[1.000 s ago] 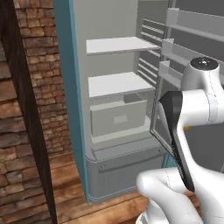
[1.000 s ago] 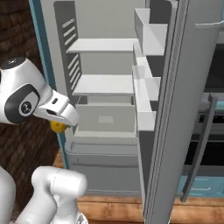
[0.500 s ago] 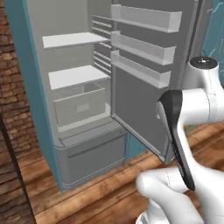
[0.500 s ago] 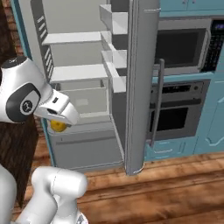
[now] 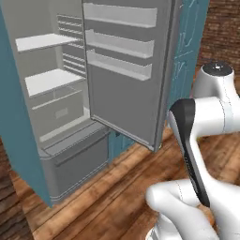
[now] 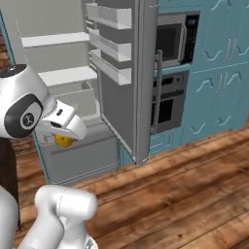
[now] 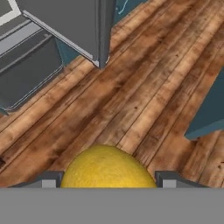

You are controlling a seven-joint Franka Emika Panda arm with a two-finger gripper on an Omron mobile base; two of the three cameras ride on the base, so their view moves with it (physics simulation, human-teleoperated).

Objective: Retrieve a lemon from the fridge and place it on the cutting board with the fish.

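Glossy white rounded arm links, dark grey joint covers, white hand housing

— What sort of place is this?
— A home kitchen. An open fridge (image 5: 70, 103) with white shelves fills the left of the left base view.
— Anything else?
— Teal cabinets (image 6: 219, 73), a built-in microwave (image 6: 176, 39) above an oven (image 6: 168, 104), and a wooden plank floor (image 6: 185, 194).

Lemon (image 7: 108, 168) clamped between fingers (image 7: 49, 179). Wood floor (image 7: 148, 87) beyond fingers. Fridge (image 7: 30, 57) with open door far ahead, left of fingers.
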